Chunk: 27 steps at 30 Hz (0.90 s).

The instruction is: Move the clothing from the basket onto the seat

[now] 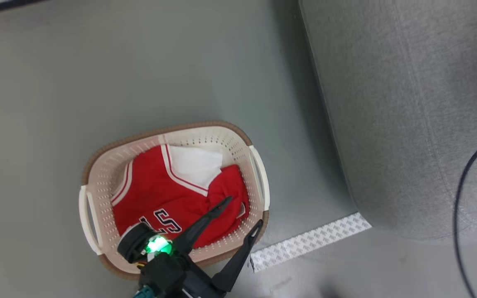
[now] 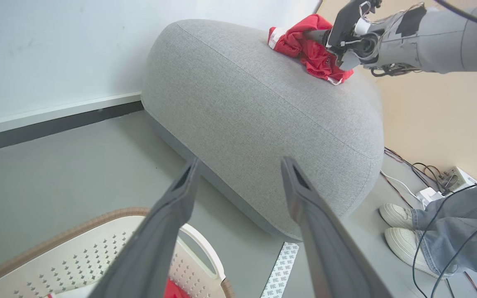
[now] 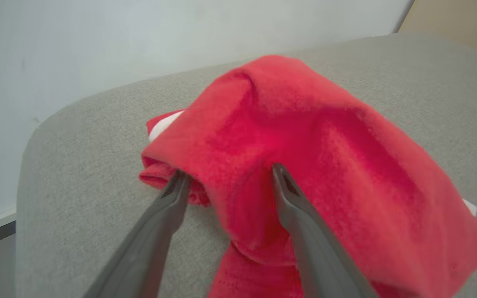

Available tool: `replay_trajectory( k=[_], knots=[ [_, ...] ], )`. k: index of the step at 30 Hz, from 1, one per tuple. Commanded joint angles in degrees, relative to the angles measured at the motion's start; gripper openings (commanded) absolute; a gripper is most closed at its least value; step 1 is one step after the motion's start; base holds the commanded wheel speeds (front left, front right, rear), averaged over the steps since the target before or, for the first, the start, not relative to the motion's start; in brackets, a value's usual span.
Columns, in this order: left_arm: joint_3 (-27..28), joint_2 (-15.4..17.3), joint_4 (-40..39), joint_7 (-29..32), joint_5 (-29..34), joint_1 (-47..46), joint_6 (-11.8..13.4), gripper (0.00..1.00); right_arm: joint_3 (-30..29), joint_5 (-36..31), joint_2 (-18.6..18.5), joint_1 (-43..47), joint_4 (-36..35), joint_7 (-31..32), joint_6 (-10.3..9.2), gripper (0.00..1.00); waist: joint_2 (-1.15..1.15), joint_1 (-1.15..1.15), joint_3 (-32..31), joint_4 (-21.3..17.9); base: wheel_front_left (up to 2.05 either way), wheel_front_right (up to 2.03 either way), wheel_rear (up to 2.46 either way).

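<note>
left claw (image 1: 244, 212): i'm hovering it spread wide and empty over the basket (image 1: 97, 165), at 7 o'clock in the head view.
right claw (image 3: 228, 170): fingers are standing apart, gripping nothing; a red garment (image 3: 304, 136) is lying loosely beneath them on the seat (image 1: 408, 103).
jersey (image 1: 160, 194): lying crumpled in the basket.
handling: i'm expecting thin, limp, light, slippery cloth, so i'm planning to pinch a raised fold near its middle.

Left gripper (image 1: 243, 213) hovering with its two dark fingers (image 1: 205, 219) spreading wide and pointing forward, right arm (image 2: 429, 29) reaching out, pale forearm extending straight, right gripper (image 3: 228, 171) standing with jaws wide apart
</note>
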Motion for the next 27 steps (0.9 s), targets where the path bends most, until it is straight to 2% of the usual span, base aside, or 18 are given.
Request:
replay_trajectory(
  k=[1,8,13,18,27],
  knots=[
    [-0.1,-0.6,1.0,-0.4,-0.2,0.9,0.4,1.0,1.3,-0.5,0.2,2.9,-0.4,-0.5,-0.02,1.0,-0.01,0.0,-4.3,0.0,0.0,0.0,0.0],
    [1.2,-2.5,3.8,-0.5,-1.4,2.9,0.5,1.0,3.7,0.0,1.0,12.1,-2.9,-1.1,-0.02,1.0,-0.01,0.0,-12.4,0.8,0.0,0.0,0.0],
    [3.3,-4.1,6.5,-0.5,-2.0,5.4,1.0,1.0,2.4,1.9,3.2,21.9,-8.3,-1.4,-0.02,1.0,-0.01,0.0,-19.2,2.0,0.0,0.0,0.0],
    [7.2,-5.3,8.9,-0.5,-2.7,7.6,1.9,1.0,1.2,2.5,7.2,31.8,-17.5,-0.8,-0.02,1.0,-0.01,0.0,-24.3,3.4,0.0,0.0,0.0],
    [16.4,-7.9,11.8,-0.5,-3.7,12.4,4.5,1.0,1.1,-5.0,15.8,47.9,-36.2,0.9,-0.02,1.0,-0.01,0.0,-32.9,7.6,0.0,0.0,0.0]
  ],
)
